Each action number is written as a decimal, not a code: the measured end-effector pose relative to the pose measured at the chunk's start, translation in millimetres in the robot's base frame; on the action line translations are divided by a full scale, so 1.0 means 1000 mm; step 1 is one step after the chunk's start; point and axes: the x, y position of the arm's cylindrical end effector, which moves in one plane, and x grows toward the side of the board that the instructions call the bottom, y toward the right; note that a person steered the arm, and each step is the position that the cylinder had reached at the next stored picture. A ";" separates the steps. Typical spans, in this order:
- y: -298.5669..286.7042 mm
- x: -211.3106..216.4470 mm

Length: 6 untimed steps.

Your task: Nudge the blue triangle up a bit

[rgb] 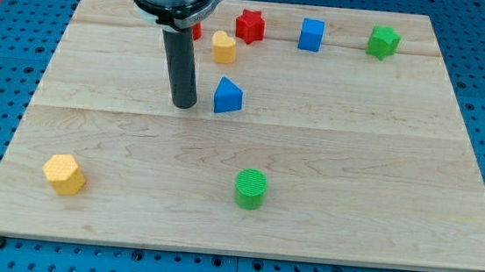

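My tip (184,104), a bare rod end effector grasping nothing, sits just left of the blue triangle (227,97); best to swing beneath it, then push gently toward the frame's top.

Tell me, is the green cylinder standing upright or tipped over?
Upright: the green cylinder rests on its base, its round ribbed top facing up.

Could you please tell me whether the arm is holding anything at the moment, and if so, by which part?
Nothing is held. My tip rests on the board just to the view's left of the blue triangle, apparently not touching it.
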 end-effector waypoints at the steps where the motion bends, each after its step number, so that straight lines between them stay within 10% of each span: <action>1: -0.006 0.006; 6: 0.071 0.032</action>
